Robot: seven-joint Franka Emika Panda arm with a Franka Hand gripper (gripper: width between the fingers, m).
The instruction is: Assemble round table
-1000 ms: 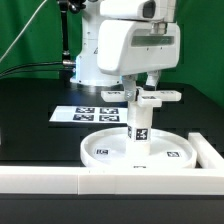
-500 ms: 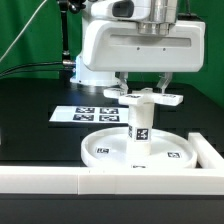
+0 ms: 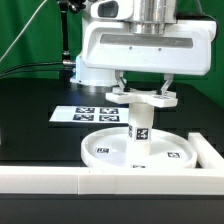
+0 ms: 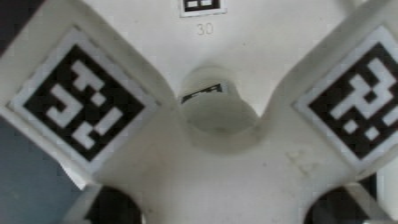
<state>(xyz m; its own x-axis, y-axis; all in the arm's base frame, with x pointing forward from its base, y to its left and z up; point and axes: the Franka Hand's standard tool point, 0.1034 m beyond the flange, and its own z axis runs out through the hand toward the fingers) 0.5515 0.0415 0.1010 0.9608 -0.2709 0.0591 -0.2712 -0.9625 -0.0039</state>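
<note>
Sitting betw. claw (image 3: 141, 92) fingers: cross pc (image 3: 141, 99)

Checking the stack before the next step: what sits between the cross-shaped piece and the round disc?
In the exterior view, the upright leg stands between the cross-shaped piece and the round disc.

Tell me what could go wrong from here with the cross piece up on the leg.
1. The cross-shaped piece sits on top of the upright leg, which stands in the round disc; a sideways push from the claw might tip the leg.
2. The wrist view shows the cross piece only at close range, so any misalignment on the leg may go unnoticed.
</note>
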